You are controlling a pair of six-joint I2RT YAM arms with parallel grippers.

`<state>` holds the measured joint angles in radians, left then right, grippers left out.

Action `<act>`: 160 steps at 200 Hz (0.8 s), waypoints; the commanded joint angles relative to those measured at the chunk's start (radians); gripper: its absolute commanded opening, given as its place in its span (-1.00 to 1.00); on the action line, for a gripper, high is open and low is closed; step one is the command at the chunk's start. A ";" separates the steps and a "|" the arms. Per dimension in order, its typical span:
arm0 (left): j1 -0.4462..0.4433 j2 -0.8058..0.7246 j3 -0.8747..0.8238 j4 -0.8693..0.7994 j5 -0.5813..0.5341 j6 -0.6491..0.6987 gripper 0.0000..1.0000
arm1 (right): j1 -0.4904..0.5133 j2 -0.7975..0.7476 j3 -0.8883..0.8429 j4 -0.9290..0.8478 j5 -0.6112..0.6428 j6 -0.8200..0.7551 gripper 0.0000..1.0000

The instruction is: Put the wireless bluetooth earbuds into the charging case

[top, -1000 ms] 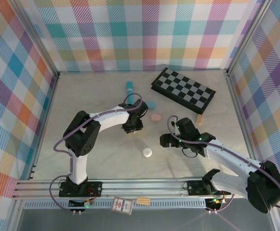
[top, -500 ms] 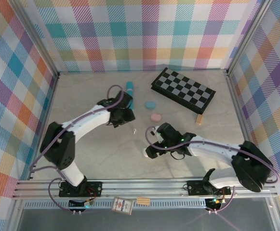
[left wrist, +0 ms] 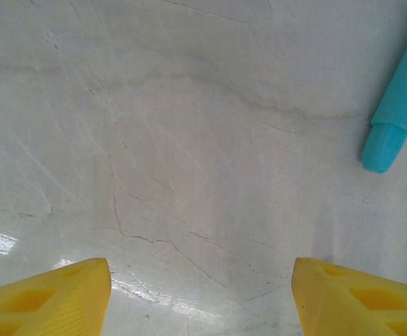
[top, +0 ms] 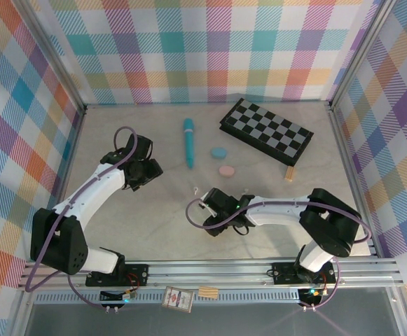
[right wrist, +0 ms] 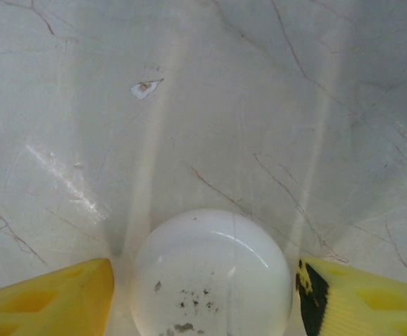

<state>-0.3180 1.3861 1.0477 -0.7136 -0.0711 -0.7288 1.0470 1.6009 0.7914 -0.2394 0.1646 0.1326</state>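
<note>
Tiny white earbud [right wrist: 146, 87] loose on desk [right wrist: 329, 105], upper left in right wrist view, apart from white charging case [right wrist: 210, 280] between right hand's fingers. Left hand [left wrist: 200, 273] open — teal pen [left wrist: 399, 105] upper right.

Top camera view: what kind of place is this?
Probably a robot test booth: plaid walls on a metal frame enclose a table, with left arm and right arm bolted at its edge.

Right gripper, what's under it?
A white oval case on the tabletop, between the yellow fingers of the right gripper. What the case holds cannot be seen.
</note>
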 commanded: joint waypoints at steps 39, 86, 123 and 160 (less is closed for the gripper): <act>0.007 -0.005 -0.019 -0.004 0.025 0.029 0.36 | 0.015 -0.002 0.016 -0.049 0.048 0.004 0.09; 0.007 -0.026 -0.035 0.016 0.136 0.098 0.56 | 0.015 -0.112 0.017 -0.066 0.069 -0.055 -0.05; 0.007 -0.126 -0.107 0.071 0.435 0.244 0.99 | 0.002 -0.269 0.053 -0.111 -0.019 -0.201 -0.02; -0.007 -0.221 -0.212 0.259 0.814 0.199 0.99 | -0.053 -0.402 0.120 -0.195 -0.204 -0.326 -0.02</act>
<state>-0.3180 1.2121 0.8852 -0.5957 0.4206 -0.5327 1.0260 1.2671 0.8551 -0.3676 0.1028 -0.0742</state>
